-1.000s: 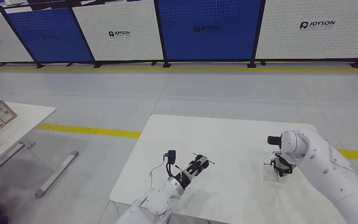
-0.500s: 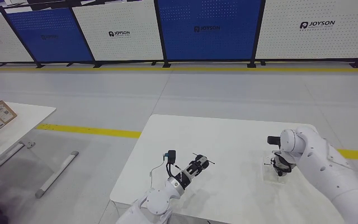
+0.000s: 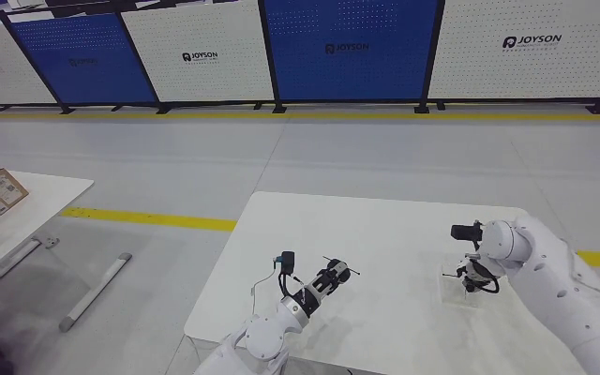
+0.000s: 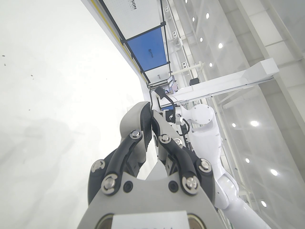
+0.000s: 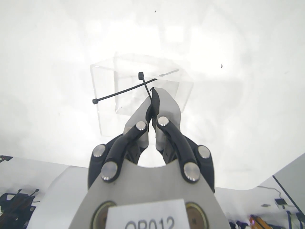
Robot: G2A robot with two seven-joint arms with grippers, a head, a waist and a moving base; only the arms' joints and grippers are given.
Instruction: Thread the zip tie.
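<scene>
Grey floor (image 3: 281,155), yellow lines (image 3: 150,218), blue and white pegboard panels (image 3: 352,75), white table (image 3: 394,234), round ceiling lights (image 4: 254,123)

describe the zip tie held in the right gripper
The zip tie is a thin black strap, plastic-looking, with a square head at its free end. The jaws of the right gripper are shut on the strap; it pokes out past them above a clear box, crossing a second tie lying across it. Whether the two touch is unclear.

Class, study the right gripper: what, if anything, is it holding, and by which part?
The right gripper is shut on a black zip tie, pinching it by the strap. The head end sticks out free beyond the pinch.
</scene>
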